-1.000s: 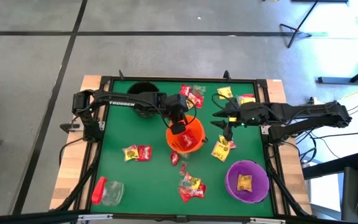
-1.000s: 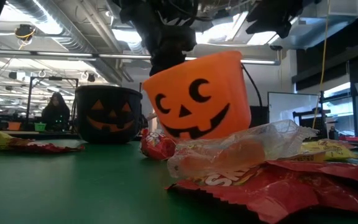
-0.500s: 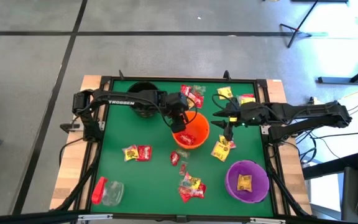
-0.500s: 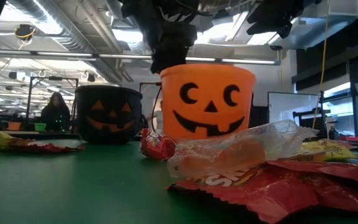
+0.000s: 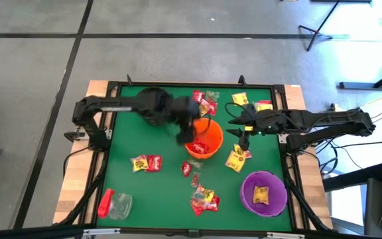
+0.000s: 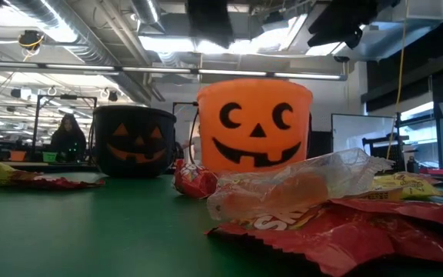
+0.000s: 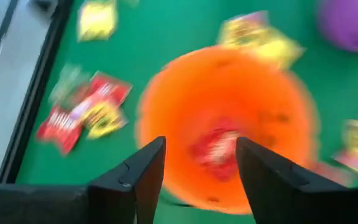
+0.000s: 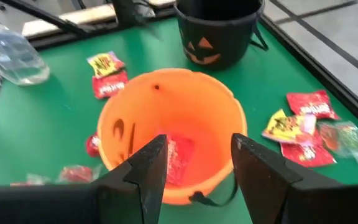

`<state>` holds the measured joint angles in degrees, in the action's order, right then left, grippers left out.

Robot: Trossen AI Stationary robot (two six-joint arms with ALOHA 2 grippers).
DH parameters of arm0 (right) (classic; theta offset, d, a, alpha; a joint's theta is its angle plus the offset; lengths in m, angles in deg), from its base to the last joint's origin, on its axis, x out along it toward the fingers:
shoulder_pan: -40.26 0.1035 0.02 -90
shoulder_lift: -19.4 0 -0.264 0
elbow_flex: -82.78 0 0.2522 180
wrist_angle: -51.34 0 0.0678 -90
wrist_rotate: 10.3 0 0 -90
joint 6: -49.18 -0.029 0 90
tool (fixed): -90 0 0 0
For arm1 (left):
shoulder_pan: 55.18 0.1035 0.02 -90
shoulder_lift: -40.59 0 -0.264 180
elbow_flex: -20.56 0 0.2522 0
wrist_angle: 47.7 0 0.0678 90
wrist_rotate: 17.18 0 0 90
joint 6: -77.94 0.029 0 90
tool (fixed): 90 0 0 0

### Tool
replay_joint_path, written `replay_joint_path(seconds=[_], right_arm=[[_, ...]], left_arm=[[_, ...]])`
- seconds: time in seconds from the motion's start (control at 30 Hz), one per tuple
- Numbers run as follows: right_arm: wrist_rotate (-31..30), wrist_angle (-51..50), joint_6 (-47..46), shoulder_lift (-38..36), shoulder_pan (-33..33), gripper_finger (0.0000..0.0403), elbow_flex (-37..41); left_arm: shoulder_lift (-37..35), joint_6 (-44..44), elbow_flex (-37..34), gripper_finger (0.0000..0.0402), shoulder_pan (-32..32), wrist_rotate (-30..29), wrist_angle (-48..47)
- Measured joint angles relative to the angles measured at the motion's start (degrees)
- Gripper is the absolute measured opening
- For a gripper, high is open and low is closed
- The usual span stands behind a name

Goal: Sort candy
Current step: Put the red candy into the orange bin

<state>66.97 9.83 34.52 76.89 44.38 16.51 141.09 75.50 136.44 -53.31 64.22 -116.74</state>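
Note:
The orange pumpkin bucket [image 5: 204,141] stands upright on its base mid-table, with a red candy [image 7: 215,148] lying inside. My left gripper [image 7: 197,168] hangs open just above the bucket's left rim, touching nothing. My right gripper [image 5: 239,135] hovers open just right of the bucket, nothing between its fingers. Loose candy lies on the green mat: a pair [image 5: 146,162] at left, a heap [image 5: 204,199] near the front, packets [image 5: 204,103] at the far edge and some [image 5: 236,159] under my right gripper.
A black pumpkin bucket [image 5: 150,106] stands at the far left, partly under my left arm. A purple bucket [image 5: 264,192] holding a yellow candy [image 5: 260,194] sits at the near right. A clear jar with a red cap [image 5: 115,204] lies at the near left corner.
My left gripper had the orange bucket tipped, then set it upright on the mat. It has opened, let go of the bucket and risen clear of the rim. The bucket has shifted slightly toward the far right and now stands level.

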Motion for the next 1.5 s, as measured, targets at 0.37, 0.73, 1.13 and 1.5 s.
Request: replay_joint_path(seconds=[0.37,0.73,1.13,1.5], right_arm=[[-5.3,-3.4,0.2,0.0,0.0,0.0177,0.0],[-5.3,-3.3,0.2,0.0,0.0,0.0177,0.0],[-5.3,-3.3,0.4,0.0,0.0,0.0177,0.0],[-6.3,-2.4,1.5,0.0,0.0,0.0177,0.0]], left_arm=[[4.4,4.5,-14.0,0.0175,-26.0,-13.9,10.9],[6.5,8.9,-28.7,0.0175,-27.0,-16.2,25.1],[7.0,16.4,-33.4,0.0175,-22.6,-10.0,29.6],[12.0,18.0,-33.5,0.0152,-22.0,-5.6,32.4]])
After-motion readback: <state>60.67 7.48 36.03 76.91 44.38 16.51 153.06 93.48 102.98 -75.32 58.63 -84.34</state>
